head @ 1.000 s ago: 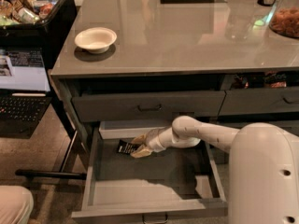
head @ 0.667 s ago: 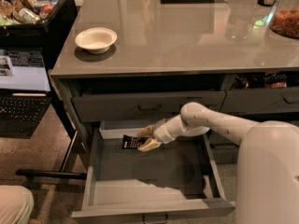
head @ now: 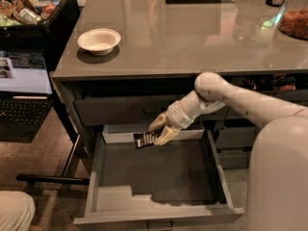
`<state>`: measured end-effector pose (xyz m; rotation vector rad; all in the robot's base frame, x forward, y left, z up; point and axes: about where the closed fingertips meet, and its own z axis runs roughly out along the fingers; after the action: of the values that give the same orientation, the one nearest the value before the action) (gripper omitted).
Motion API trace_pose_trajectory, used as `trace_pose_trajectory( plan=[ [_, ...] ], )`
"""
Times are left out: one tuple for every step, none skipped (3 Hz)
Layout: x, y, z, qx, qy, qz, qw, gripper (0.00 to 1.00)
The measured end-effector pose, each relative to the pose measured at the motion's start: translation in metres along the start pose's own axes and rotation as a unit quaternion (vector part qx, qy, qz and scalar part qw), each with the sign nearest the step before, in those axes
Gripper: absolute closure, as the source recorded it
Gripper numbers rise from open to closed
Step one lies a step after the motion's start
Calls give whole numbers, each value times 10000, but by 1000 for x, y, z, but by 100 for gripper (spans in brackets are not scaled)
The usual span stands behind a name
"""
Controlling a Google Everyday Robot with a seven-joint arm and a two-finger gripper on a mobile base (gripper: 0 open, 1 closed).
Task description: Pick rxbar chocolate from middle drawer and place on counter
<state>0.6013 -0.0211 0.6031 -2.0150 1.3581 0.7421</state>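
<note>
While the wide, deep grey middle drawer [head: 159, 174] stands open below the glossy grey-taupe counter [head: 192, 37], the cream two-finger gripper [head: 155, 134] hangs over its rear, clamped on the small black wrapped rxbar chocolate [head: 143, 139].

Rounded cream-white arm [head: 243, 101] — gripper [head: 155, 134], seemingly tan, above the middle drawer [head: 159, 179].

Office kitchenette, glossy counter [head: 192, 42], snack bin [head: 48, 28], laptop [head: 24, 88], gripper [head: 155, 133] over middle drawer [head: 159, 217]
</note>
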Motion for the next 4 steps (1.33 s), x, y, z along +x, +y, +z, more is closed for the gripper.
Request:
trace_pose_trajectory(
  plan=[
    [-24, 33, -35, -490, 125, -82, 9987, 100],
    [-24, 33, -35, -490, 124, -82, 9987, 100],
    [-29, 27, -46, -438, -7, -107, 9990, 100],
    [-52, 16, -86, -209, -32, -289, 9994, 100]
  ],
)
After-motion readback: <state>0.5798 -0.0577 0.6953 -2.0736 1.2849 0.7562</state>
